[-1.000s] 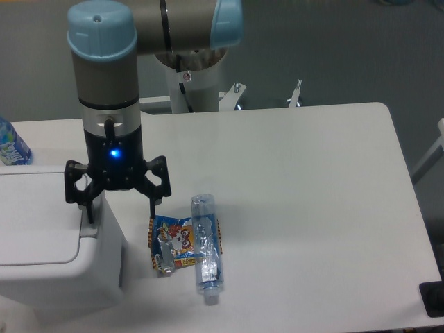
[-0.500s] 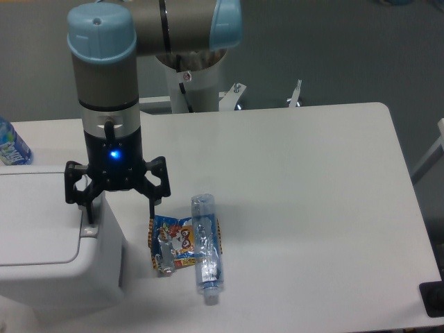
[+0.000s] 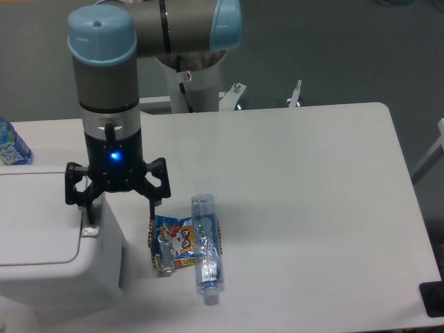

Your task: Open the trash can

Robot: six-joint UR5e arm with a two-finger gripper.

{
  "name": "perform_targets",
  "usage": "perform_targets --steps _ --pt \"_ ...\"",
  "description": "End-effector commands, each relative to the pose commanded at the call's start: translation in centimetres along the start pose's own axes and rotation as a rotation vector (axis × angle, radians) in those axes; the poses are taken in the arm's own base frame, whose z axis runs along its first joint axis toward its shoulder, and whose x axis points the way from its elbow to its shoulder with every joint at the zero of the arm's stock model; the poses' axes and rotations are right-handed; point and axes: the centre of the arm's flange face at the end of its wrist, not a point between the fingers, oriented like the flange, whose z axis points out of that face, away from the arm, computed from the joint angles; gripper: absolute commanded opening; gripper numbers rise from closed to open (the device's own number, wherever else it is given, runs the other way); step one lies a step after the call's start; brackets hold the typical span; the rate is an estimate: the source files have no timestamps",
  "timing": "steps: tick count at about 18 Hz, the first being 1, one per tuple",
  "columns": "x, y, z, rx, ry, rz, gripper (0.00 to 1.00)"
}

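The trash can (image 3: 48,243) is a large boxy white bin at the left of the table, its flat lid down. Its push-bar (image 3: 91,231) is at the right edge of the lid. My gripper (image 3: 119,211) is open, with wide-spread black fingers. The left finger (image 3: 88,214) points down onto the push-bar at the can's right edge; I cannot tell if it touches. The right finger (image 3: 153,208) hangs beside the can over the table.
A clear plastic bottle (image 3: 206,248) lies on the table right of the can, next to a colourful snack packet (image 3: 173,243). A blue-labelled bottle (image 3: 10,144) stands at the far left behind the can. The arm's base (image 3: 194,83) is at the table's back edge.
The gripper has sunk slightly, bringing the left finger lower onto the push-bar. The lid has not visibly moved.
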Motion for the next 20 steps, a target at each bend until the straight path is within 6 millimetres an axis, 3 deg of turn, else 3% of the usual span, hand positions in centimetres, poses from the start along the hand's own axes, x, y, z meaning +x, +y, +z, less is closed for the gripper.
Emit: perform_targets --steps 4,10,14,17,20 --pt "0.0 0.0 0.0 0.0 0.0 0.0 1.0" --pt "-0.6 -1.9 -3.2 0.067 -0.002 -0.007 1.0" --pt "-3.6 -2.7 -4.3 0.09 -0.034 -0.046 1.0" --pt "-7.7 -3.0 -6.6 0.121 -0.087 -0.097 1.0" --pt "-12.3 -3.3 -7.4 0.128 -0.2 -0.136 1.0"
